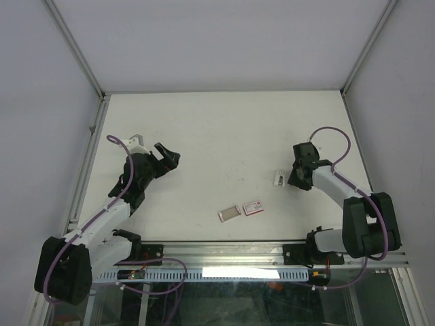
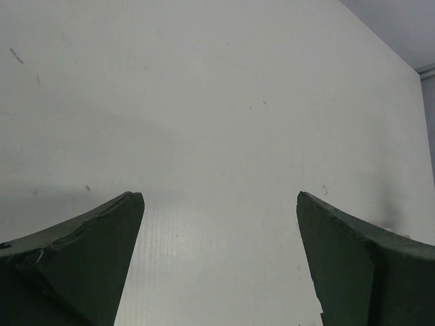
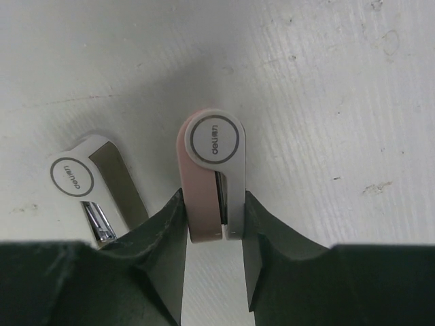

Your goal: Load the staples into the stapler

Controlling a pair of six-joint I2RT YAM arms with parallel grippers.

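Between the two dark fingers of the right gripper (image 3: 214,204), the stapler (image 3: 212,173) is pinched by its sides. It is a small pink-and-white body, and its rounded end with a ringed round logo points away from the wrist. The jaws are closed against both flanks. Whether it rests on the table (image 1: 224,129) or is raised just off it cannot be told.

Just to its left in the right wrist view lies a white piece (image 3: 85,173) with the same round logo, a greyish inner face and a shiny metal part at its near end, partly hidden behind the finger. It is not joined to the stapler.

From above, this spot is right of the table's middle. Nearer the front edge and toward the centre, the red-pink box (image 1: 253,207) lies flat with the greyish tray (image 1: 229,213) just beside it on its left. The staples themselves are too small to make out.

Well apart on the left side, the left gripper (image 1: 166,157) hangs over bare table with its jaws spread wide and nothing between them.
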